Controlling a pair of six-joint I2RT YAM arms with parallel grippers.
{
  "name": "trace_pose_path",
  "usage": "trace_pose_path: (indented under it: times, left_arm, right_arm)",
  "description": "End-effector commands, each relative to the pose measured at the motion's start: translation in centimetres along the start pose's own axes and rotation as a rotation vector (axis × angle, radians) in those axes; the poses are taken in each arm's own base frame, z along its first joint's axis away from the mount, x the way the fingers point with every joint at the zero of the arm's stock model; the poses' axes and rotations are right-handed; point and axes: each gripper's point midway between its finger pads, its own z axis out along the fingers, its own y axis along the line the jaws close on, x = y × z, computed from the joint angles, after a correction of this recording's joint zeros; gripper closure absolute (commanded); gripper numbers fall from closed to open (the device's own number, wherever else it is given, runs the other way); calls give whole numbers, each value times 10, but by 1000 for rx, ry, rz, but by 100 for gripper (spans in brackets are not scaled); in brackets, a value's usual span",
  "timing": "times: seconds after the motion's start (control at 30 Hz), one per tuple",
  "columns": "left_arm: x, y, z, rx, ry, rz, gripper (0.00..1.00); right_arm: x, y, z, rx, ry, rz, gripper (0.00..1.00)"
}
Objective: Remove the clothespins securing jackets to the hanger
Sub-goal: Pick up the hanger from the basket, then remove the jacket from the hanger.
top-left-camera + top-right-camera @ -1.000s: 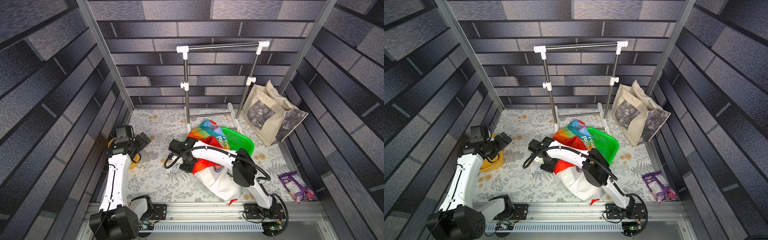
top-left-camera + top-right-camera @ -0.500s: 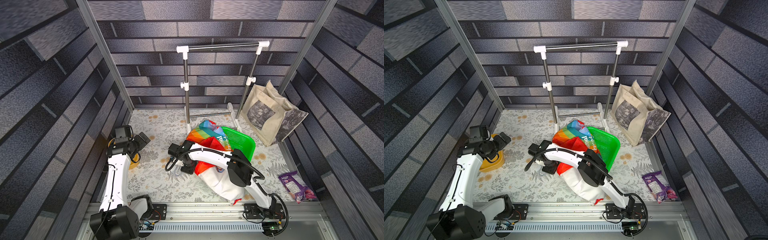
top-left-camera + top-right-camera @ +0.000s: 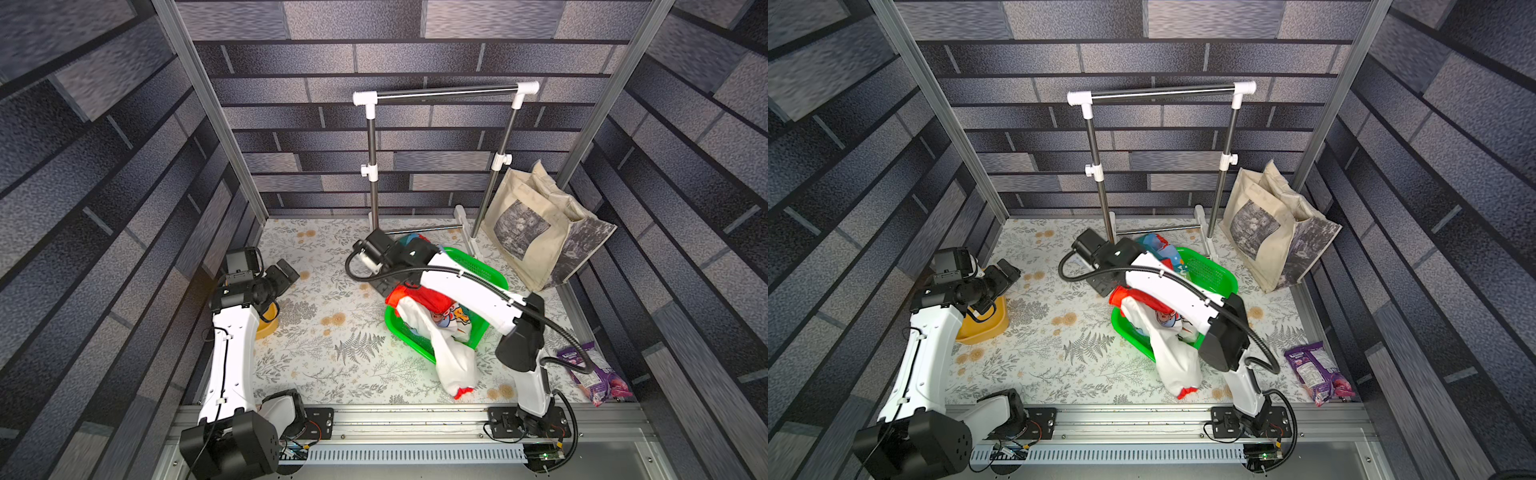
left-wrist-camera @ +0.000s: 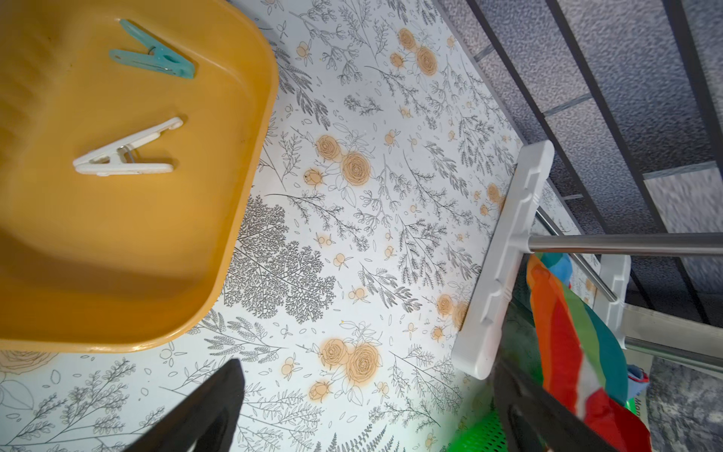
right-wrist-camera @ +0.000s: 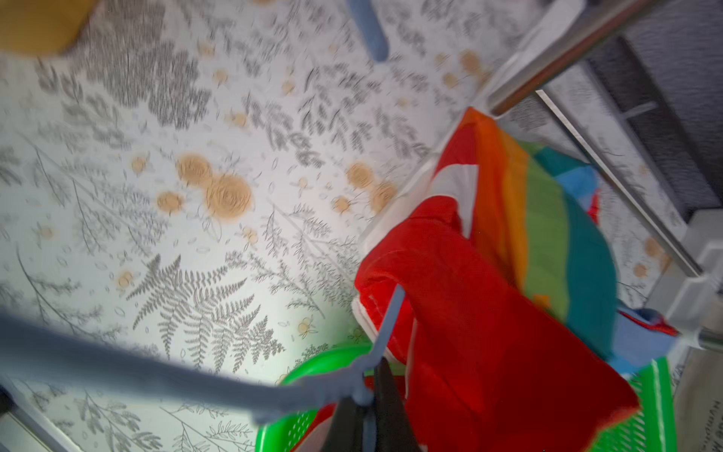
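Left wrist view: white pin [image 4: 129, 150] and teal pin [image 4: 152, 58] lie loose in the tray [image 4: 117, 254], nine o'clock on the bench [image 4: 352, 242], evidently deposited. Left end effector [image 4: 367, 371] wide, empty. Right end effector [image 5: 369, 395] pinches the hanger [image 5: 387, 325], probably steadying the jacket [image 5: 469, 313] mid-bench.

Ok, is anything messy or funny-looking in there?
Yes. The jacket is slumped half out of the green basket: its white sleeve spills over the rim onto the table, red cuff lying outside. It looks dumped, not tidily put away.
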Motion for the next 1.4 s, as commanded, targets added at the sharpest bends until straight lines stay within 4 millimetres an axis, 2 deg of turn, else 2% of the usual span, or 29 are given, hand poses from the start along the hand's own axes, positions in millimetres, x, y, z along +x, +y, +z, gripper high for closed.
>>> trace_pose_path:
  times: [0.0,0.13,0.2,0.27,0.4,0.47,0.53,0.6,0.73,0.83,0.93,1.0,1.1,1.23,1.37]
  left_arm:
    - [-13,-28,-10,115,-13,-1,0]
    - [-19,-67,-26,272,-4,28,0]
    - [-20,-95,-41,359,-1,75,0]
    - [-16,-132,-61,455,-4,156,0]
    - [3,-201,-96,610,-1,305,0]
    - [16,-234,-114,686,5,383,0]
    - [30,-267,-128,759,7,446,0]
    - [42,-296,-134,823,18,481,0]
    - [62,-348,-121,874,62,504,0]
    - [75,-375,-109,877,112,491,0]
    - [87,-394,-108,928,172,464,0]
    - [95,-398,-104,928,211,441,0]
    - [108,-394,-90,900,312,362,0]
    - [115,-400,-92,977,382,256,0]
    - [121,-397,-89,971,441,197,0]
  right_arm:
    - [-45,-53,-54,60,-228,231,95]
    - [-74,-104,-111,72,-445,460,95]
    - [-86,-127,-145,72,-571,565,95]
    - [-95,-148,-181,75,-710,662,96]
    - [-98,-173,-240,121,-944,765,100]
    - [-95,-182,-255,159,-1012,804,100]
    - [-88,-190,-259,199,-1032,841,100]
    - [-88,-189,-254,194,-1019,848,100]
    - [-88,-181,-236,142,-970,863,100]
    - [-86,-178,-229,126,-954,869,100]
    - [-83,-176,-224,127,-941,863,100]
    - [-82,-176,-222,130,-938,854,100]
    - [-83,-173,-220,125,-941,830,100]
    - [-81,-172,-211,135,-927,802,100]
    - [-81,-169,-203,129,-941,781,100]
